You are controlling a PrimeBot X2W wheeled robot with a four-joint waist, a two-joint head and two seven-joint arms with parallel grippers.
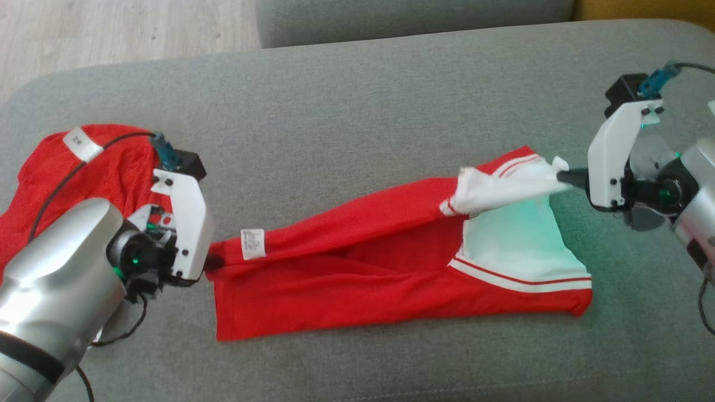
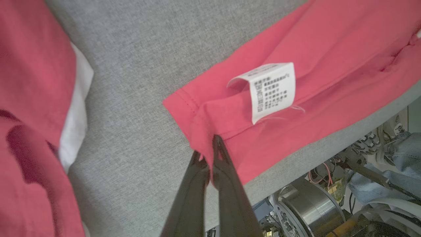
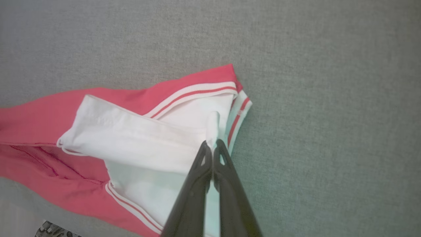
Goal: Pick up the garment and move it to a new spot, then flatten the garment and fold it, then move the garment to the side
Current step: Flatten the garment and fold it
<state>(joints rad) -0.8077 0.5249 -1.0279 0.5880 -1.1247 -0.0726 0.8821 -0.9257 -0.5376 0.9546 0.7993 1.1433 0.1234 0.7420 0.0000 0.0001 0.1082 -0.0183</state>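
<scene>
**Student:** Where does the red garment [image 1: 363, 262] lie?

**Tutor:** It lies stretched lengthwise across the grey sofa cushion [image 1: 357, 111]. The red hem end points toward the robot's left. The white panel [image 1: 514, 240] with striped trim points toward its right. A white care label [image 1: 253, 244] sits near the hem.

**Student:** How do the grippers stand?

**Tutor:** The left gripper [image 2: 207, 149] is closed, its fingers pinching the hem corner close to the label. The right gripper [image 3: 210, 148] is likewise closed, nipping the edge of a raised white flap [image 3: 138, 138].

**Student:** And at far left?

**Tutor:** A second red garment [image 1: 67, 178] lies crumpled behind the left arm, apart from the first. Pale wooden floor [image 1: 111, 33] shows beyond the cushion.
</scene>
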